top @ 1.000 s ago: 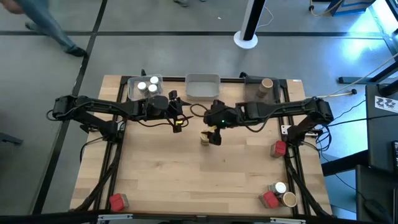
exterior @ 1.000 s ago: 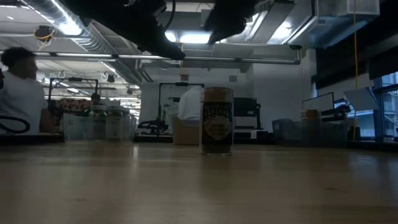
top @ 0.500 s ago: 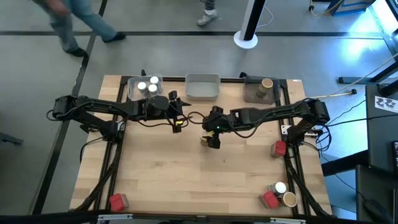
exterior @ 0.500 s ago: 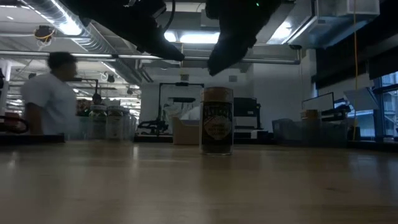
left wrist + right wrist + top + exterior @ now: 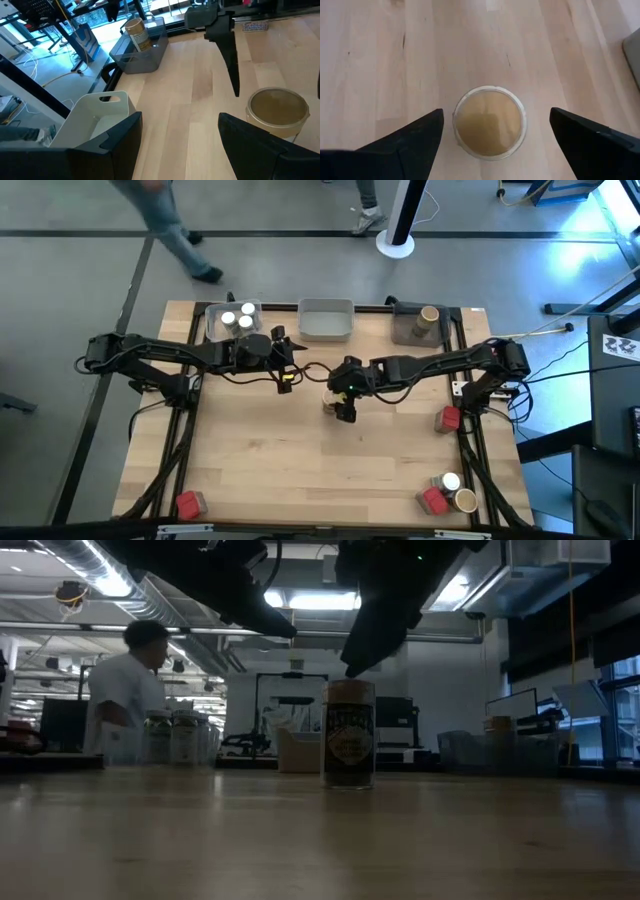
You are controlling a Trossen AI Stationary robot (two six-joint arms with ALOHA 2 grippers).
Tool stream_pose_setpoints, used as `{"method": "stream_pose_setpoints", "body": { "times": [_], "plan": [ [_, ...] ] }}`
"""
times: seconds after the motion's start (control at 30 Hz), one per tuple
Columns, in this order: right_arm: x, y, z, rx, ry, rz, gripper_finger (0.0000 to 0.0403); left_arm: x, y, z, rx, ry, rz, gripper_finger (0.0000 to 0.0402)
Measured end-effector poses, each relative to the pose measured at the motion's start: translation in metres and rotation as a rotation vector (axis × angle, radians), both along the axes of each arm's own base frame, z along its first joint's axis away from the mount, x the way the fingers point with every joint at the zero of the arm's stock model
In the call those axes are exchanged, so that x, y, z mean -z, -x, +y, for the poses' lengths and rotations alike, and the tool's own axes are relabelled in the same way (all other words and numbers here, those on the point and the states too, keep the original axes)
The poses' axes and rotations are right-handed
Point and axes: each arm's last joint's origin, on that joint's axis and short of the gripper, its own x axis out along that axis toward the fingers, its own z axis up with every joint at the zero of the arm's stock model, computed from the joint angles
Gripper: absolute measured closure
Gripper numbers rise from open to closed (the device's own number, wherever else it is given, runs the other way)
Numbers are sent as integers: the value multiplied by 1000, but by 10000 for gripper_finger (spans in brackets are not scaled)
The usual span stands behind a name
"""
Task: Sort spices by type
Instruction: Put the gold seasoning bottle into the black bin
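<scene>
The right gripper (image 5: 345,410) hangs over the middle of the table with its two dark fingers (image 5: 405,145) spread wide and empty, one on each side of a tan-brown jar (image 5: 489,122) seen straight down from the wrist. The jar's round lid sits centred in the gap between the fingers, neither finger touching it. From table height the same jar (image 5: 349,734) stands upright on the wood, its long axis vertical, with the right gripper's dark tips just above its lid. So the jar lies directly below the open fingers, and a straight descent looks like what the next move calls for, the fingers passing down either side of the lid. The left gripper (image 5: 287,373) waits to the left of the jar and a little farther back, fingers (image 5: 105,150) partly apart and holding nothing; from its wrist the jar (image 5: 278,111) shows just beyond them. The right arm is clearly the nearer one. Outward from there, along the far edge of the table (image 5: 260,470) stand three trays: the left tray (image 5: 212,330) holds white-capped jars (image 5: 237,319), the middle tray (image 5: 325,320) looks empty, and the right tray (image 5: 405,326) holds another tan-brown jar (image 5: 428,315). Red packets (image 5: 447,418) and more jars (image 5: 458,495) lie near the right edge and near right corner, and one red packet (image 5: 186,503) at the near left corner.
</scene>
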Motion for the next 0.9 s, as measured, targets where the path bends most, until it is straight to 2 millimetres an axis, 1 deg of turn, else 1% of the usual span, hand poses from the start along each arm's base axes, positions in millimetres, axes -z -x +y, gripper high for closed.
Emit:
{"method": "stream_pose_setpoints", "body": {
  "times": [0.3, 0.57, 0.67, 0.8, 0.9],
  "plan": [
    [28, -12, 1, -8, 0, 65, 40, 0, 0, 0, 0, 0, 4, 157],
    [36, -15, 1, -4, 7, 80, 44, 0, 0, 0, -1, 0, 2, 157],
    [36, -16, 1, -4, 8, 77, 68, 0, 0, 0, -1, 0, 0, 157],
    [38, -17, 1, -4, 8, 78, 121, 0, 0, 0, -1, 0, 1, 157],
    [38, -17, 1, -4, 8, 78, 121, 0, 0, 0, -1, 0, 1, 157]
  ]
}}
